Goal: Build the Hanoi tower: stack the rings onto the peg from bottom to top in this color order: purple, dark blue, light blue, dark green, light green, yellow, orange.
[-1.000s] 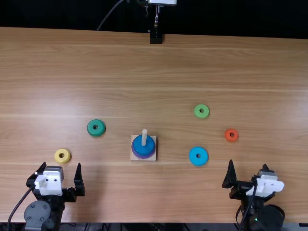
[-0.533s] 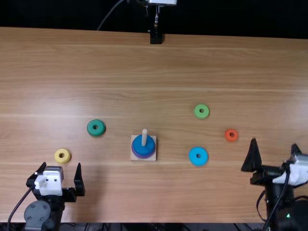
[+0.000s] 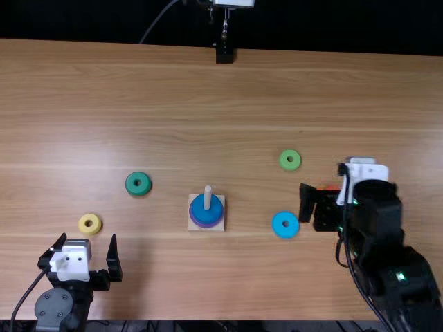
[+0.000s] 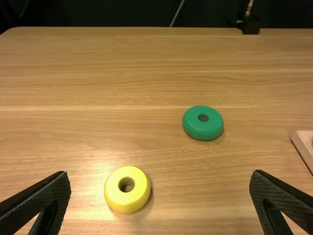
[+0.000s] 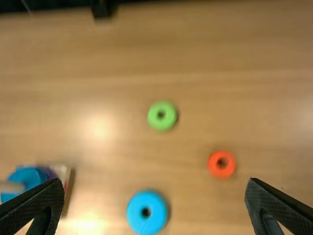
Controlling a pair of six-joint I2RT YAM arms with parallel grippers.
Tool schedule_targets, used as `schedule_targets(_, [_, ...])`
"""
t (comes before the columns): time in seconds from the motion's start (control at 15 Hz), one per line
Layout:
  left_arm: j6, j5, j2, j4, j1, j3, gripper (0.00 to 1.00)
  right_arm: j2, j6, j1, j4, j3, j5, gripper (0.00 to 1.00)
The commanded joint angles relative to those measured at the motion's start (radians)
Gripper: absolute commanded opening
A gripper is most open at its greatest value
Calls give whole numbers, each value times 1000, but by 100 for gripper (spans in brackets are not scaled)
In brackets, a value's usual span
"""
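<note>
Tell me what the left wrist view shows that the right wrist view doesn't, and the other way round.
Left wrist view: yellow ring, dark green ring, left gripper.
Right wrist view: light green ring, orange ring, light blue ring, dark blue ring, peg, right gripper.
Both: table, black block at its far edge, part of the base. A sliver on the base in the left wrist view may be the purple ring; I can't tell.

You can see a light blue ring [image 5: 136, 215] near you on the wooden table [image 5: 112, 88], a light green ring [image 5: 154, 122] farther off, and an orange ring [image 5: 214, 166] to the right. Left, a dark blue ring [image 5: 32, 177] sits over a purple ring [image 5: 49, 172] on the peg [image 5: 10, 186]. Your right gripper [image 3: 320, 207] is spread wide.
</note>
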Motion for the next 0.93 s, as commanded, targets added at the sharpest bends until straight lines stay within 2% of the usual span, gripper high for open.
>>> schedule_targets(0.0, [14, 3, -12, -41, 11, -115, 100, 59, 101, 16, -13, 34, 7, 100])
schedule_targets(0.07, [14, 3, -12, -41, 11, -115, 100, 111, 127, 36, -13, 31, 7, 100])
schedule_targets(0.13, [14, 3, -12, -41, 11, -115, 100, 159, 136, 53, -11, 27, 2, 100])
schedule_targets(0.4, [14, 3, -12, -41, 11, -115, 100, 354, 140, 148, -11, 20, 2, 100])
schedule_targets(0.87, [14, 3, -12, -41, 11, -115, 100, 492, 140, 142, 2, -39, 4, 100])
